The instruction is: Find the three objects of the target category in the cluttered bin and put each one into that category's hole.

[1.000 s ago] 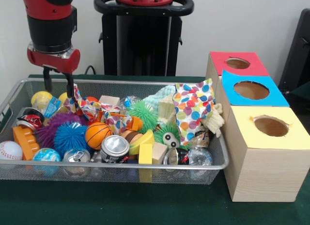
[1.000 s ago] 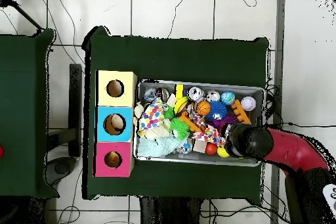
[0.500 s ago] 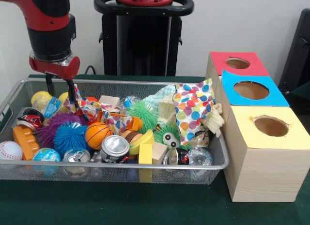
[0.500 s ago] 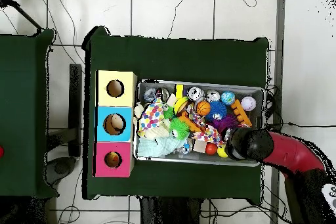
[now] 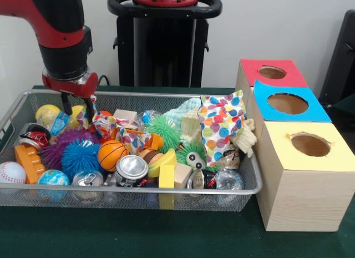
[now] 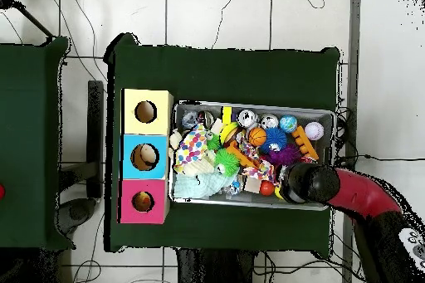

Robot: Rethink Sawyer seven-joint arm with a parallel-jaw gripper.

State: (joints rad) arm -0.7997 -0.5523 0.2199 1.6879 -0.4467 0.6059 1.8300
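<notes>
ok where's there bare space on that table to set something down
Bare green cloth runs along the near side of the table, in front of the wire bin and the yellow-topped box. The bin itself is packed; the gripper hangs over its far left corner, and the three boxes fill the right side.

We see a wire mesh bin (image 5: 16, 111) heaped with balls, cans, blocks and soft toys on the green table, and just beside it a row of three upright wooden boxes whose round top holes are framed yellow (image 5: 310, 145), blue (image 5: 287, 103) and red (image 5: 272, 72).
</notes>
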